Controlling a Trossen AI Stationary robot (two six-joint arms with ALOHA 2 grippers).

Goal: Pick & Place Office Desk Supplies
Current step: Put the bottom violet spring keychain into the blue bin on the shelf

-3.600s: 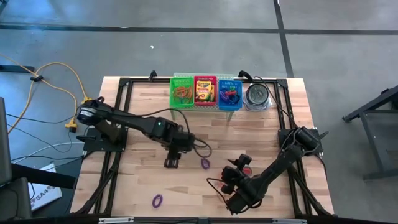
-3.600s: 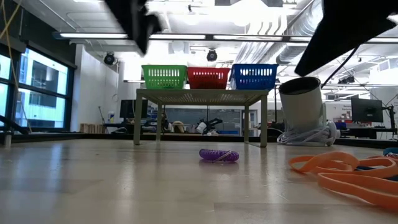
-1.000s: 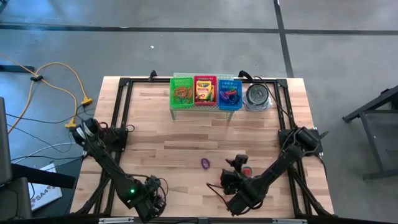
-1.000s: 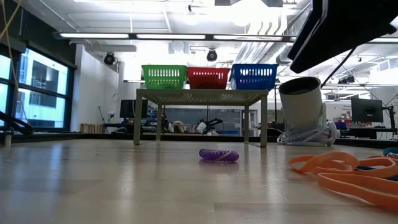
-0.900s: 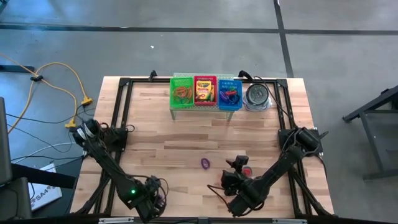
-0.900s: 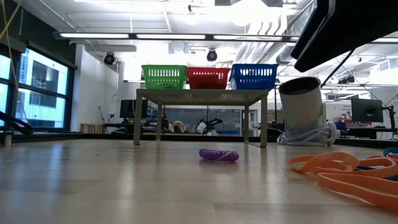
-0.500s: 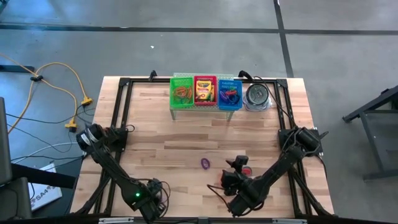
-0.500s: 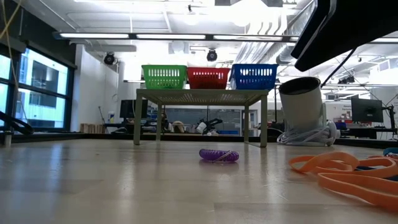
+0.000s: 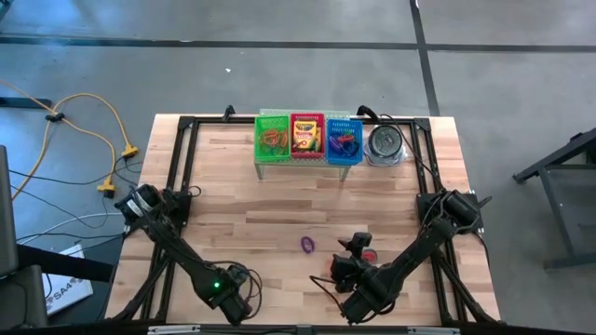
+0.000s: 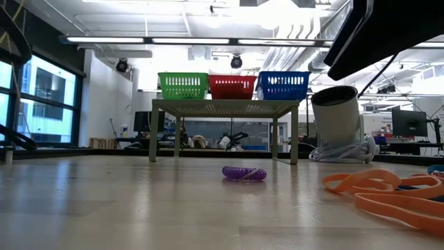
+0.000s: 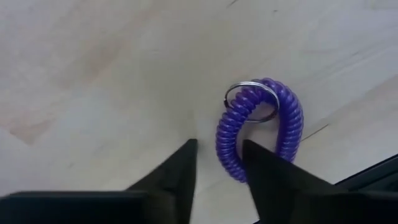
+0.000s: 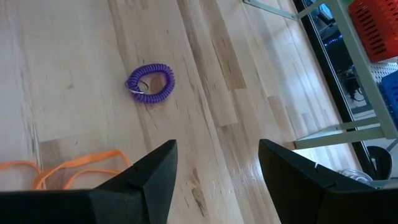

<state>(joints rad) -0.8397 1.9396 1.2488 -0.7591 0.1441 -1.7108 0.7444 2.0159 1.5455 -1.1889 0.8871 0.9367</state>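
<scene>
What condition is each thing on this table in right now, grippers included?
Left gripper: fingers straddling one side of a purple coil, not clamped.
Second purple coil: lying loose mid-table.
Right gripper: open, empty.
Orange bands: loose on the table.
Green, red, blue baskets: upright, filled.

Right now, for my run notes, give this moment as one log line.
left gripper: low at table's near edge, fingers astride purple coil loop | right gripper: open, waiting | second purple coil: mid-table

Bright overhead strip lights (image 10: 208,39) (slight glare), soft shadows, sharp focus.
</scene>
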